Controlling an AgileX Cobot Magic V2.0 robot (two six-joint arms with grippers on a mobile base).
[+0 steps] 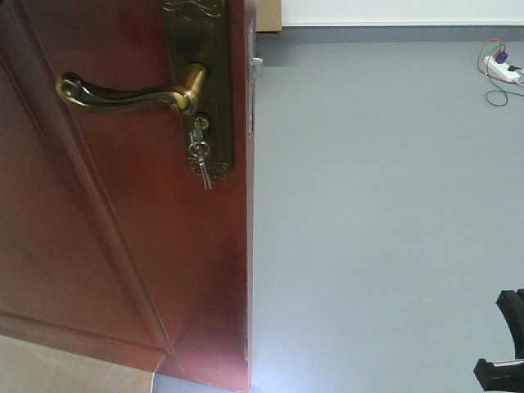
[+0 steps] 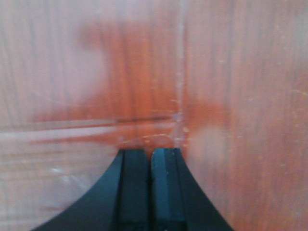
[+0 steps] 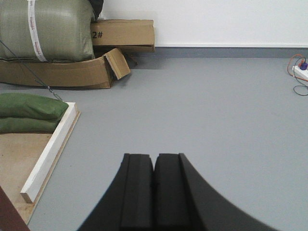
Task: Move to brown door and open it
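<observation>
The brown door (image 1: pixel 123 246) is reddish wood under glossy varnish, finely scratched up close. Its lever handle (image 1: pixel 123 94) and backplate (image 1: pixel 216 49) are antiqued brass-coloured metal, and the keys (image 1: pixel 199 155) are bright silvery metal. The floor (image 1: pixel 368 229) is smooth, matt grey. The cardboard box (image 3: pixel 122 32) is plain brown, and the fingers (image 3: pixel 137 192) are matt black.

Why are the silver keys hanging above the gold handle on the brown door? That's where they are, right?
Not quite. The silver keys hang below the gold handle, not above it. They are on the brown door, just as you said. The exterior front-facing view shows this.
</observation>
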